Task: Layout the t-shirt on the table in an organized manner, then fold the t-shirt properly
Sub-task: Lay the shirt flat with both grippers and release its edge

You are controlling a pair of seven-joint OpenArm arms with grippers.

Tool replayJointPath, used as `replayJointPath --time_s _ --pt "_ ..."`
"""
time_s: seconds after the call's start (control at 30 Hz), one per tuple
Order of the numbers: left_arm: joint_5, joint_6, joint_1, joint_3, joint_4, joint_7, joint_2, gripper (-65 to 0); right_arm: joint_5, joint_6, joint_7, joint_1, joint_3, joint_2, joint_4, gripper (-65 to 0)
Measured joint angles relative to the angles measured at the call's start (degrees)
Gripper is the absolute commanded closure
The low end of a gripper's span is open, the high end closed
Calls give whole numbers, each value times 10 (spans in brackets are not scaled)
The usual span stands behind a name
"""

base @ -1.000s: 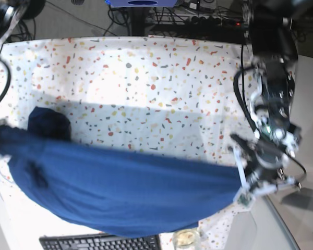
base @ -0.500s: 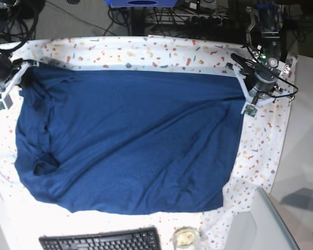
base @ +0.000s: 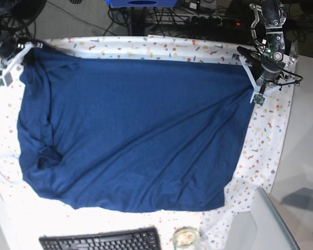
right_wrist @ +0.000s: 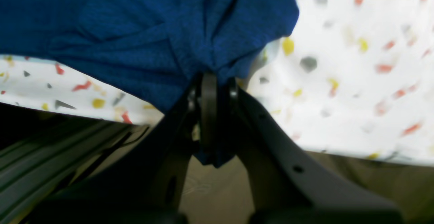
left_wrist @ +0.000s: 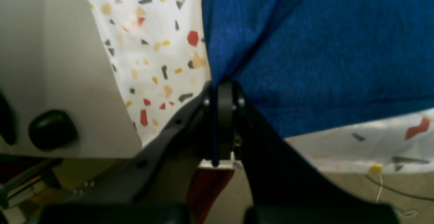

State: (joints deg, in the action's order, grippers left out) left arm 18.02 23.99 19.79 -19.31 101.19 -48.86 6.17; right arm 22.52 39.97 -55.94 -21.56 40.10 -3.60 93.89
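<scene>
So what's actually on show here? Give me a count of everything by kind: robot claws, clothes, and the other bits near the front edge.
Robot grippers: 2, the left gripper and the right gripper, each clamped on the shirt
T-shirts: 1, the navy t-shirt
Speckled tables: 1, the table
Keyboards: 1, the keyboard
Glass jars: 1, the jar
Total: 6

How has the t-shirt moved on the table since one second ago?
Yes. The t-shirt, then hanging from both grippers over the table, now spreads up to the table's far edge.

Table [base: 271,140], terrazzo-speckled white cloth: navy t-shirt [base: 130,130] spread flat across most of it, slightly wrinkled.
</scene>
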Motion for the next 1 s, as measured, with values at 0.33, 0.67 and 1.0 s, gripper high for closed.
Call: replayJointPath --time_s 0.33,0.67,1.0 --pt "0 0 2 0 -38 0 -5 0 2 0 3 7 5 5 -32 -9" --pt "0 0 2 0 -38 0 -5 0 3 0 2 7 17 24 -31 -192" --pt "2 0 27 -1 -14 -5 -3 -471 0 0 -6 6 98 38 53 -345"
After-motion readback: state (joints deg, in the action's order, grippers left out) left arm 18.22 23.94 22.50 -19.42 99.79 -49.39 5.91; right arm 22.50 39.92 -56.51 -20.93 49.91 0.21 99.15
